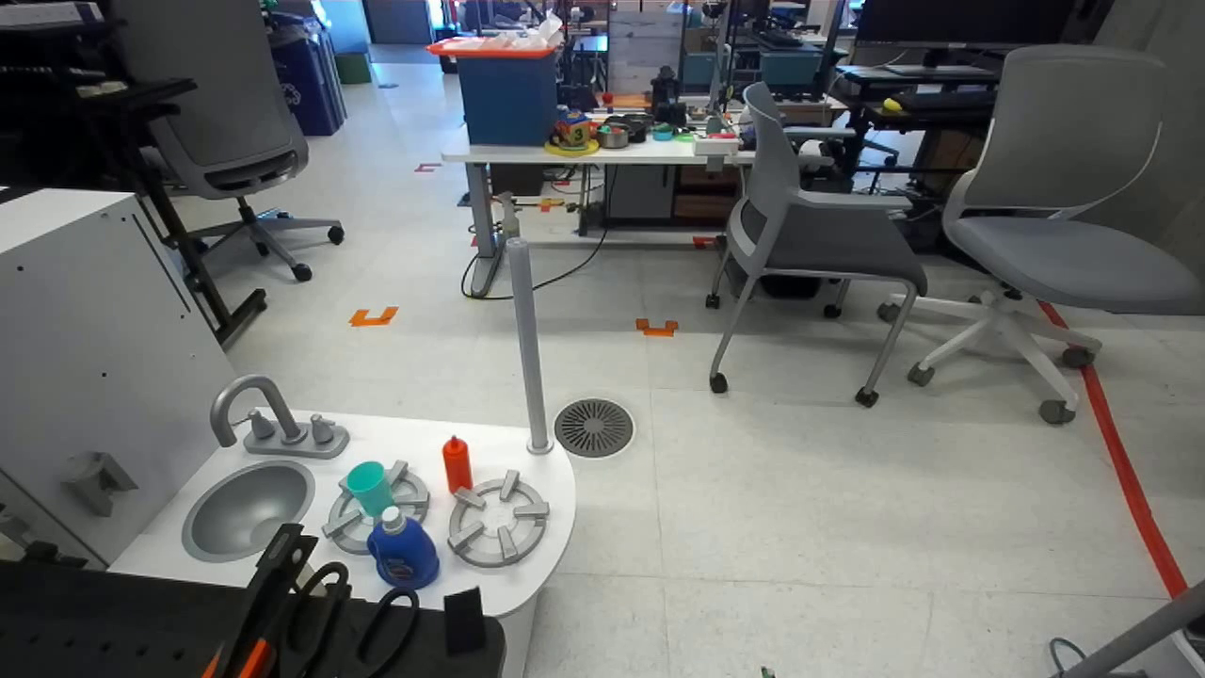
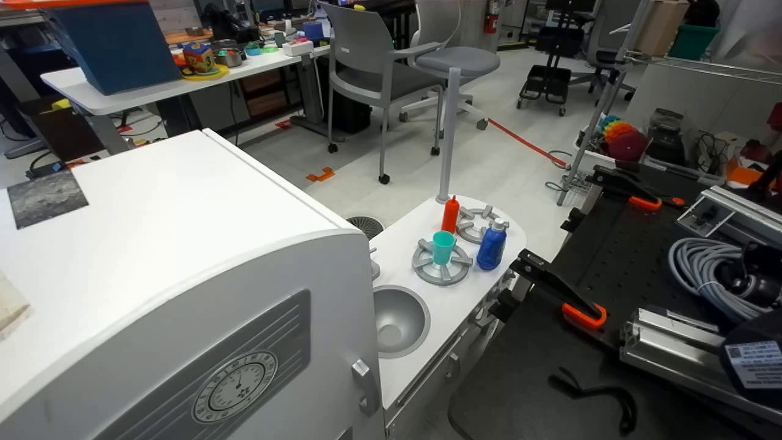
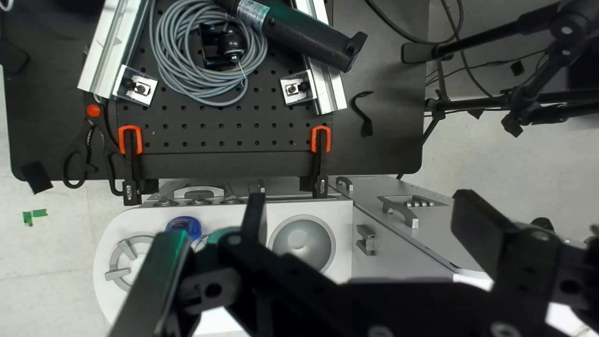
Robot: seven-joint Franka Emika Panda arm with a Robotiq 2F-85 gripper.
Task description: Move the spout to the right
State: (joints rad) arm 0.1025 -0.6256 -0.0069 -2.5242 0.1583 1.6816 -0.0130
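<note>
Showing in both exterior views: white bench (image 1: 400,441), round sink (image 1: 247,513) set in it. Tool (image 3: 323,238) in wrist view only, jaws spread wide, nothing held. Spout (image 1: 281,411) on bench behind sink, arched leftward in exterior view, nothing touching it. My read: task unstarted, nothing done. Remaining: reach spout, make contact, swing it right, clear off.

the spout (image 1: 280,407) – silver-grey, arched (a gooseneck) – stands upright beside the basin (image 1: 247,509), end bent down
</note>
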